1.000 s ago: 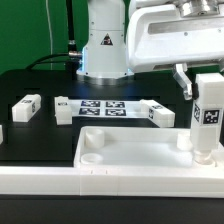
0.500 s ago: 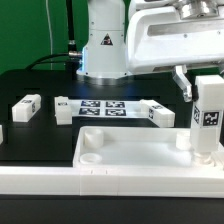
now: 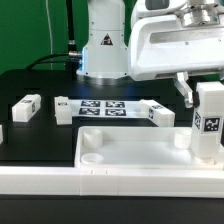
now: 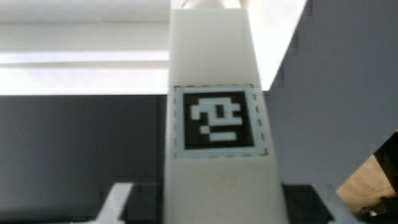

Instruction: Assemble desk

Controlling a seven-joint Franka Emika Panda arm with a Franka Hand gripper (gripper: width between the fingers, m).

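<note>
End effector [image 3: 203, 88] clamps upright leg [image 3: 208, 130] in desk top [image 3: 130, 150] corner; wrist view: tag [image 4: 219, 122] close-up.

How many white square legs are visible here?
4. One upright white square-section plastic leg at the exterior view's right; three lying on the black table: lone leg at that view's left, second leg and third leg at either end of the marker board. Others may be hidden.
</note>
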